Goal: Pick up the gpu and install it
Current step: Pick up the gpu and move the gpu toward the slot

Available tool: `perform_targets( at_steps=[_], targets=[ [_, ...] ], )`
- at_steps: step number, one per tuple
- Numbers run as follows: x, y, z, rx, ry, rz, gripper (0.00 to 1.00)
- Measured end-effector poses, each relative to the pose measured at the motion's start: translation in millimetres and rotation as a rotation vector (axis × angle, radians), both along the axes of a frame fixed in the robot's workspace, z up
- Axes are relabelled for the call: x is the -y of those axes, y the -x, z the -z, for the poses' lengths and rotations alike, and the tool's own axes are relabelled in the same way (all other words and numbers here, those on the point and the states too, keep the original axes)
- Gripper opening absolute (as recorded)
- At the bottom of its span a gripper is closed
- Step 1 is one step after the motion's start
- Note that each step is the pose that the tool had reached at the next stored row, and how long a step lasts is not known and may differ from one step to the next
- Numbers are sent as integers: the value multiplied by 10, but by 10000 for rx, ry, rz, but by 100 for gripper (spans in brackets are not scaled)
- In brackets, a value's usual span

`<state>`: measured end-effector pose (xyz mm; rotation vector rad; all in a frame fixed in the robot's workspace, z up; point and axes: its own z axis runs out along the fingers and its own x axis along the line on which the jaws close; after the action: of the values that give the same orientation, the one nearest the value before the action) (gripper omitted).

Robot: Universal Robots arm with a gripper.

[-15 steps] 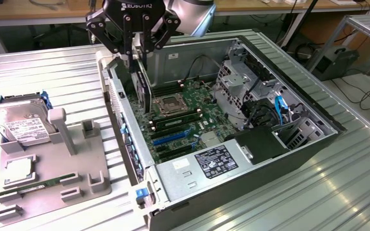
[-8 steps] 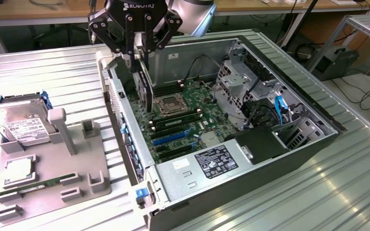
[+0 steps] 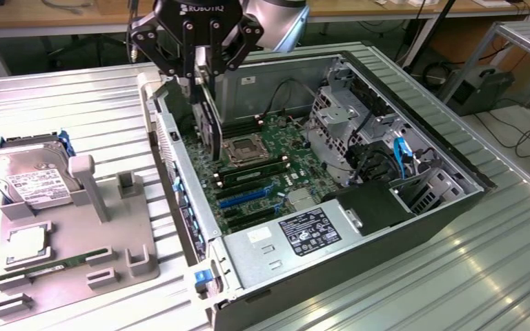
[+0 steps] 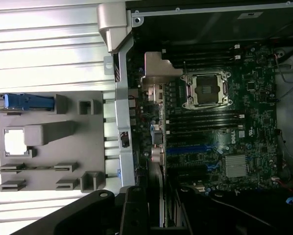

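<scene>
Gpu position: held on edge, upright, inside the open computer case, close to the case wall on the exterior view's left. Its lower edge hangs over the motherboard just beside the CPU socket; the blue expansion slots nearby stand unoccupied. In the wrist view, the silver end bracket of the gpu lies crosswise to the case's rear wall.

Gripper state: fingers closed on the upper edge of the card, one on each face.

Surroundings: a grey fixture tray lies on the ribbed metal table, well apart from the card. A hard drive with a white label rests at the tray's far end.
</scene>
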<state>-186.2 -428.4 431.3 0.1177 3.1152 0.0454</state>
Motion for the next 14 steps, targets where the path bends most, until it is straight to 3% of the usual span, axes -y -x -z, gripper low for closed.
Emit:
perform_targets(
  at_steps=[14],
  targets=[
    [0,-49,2,0,6,0,27]
  ],
)
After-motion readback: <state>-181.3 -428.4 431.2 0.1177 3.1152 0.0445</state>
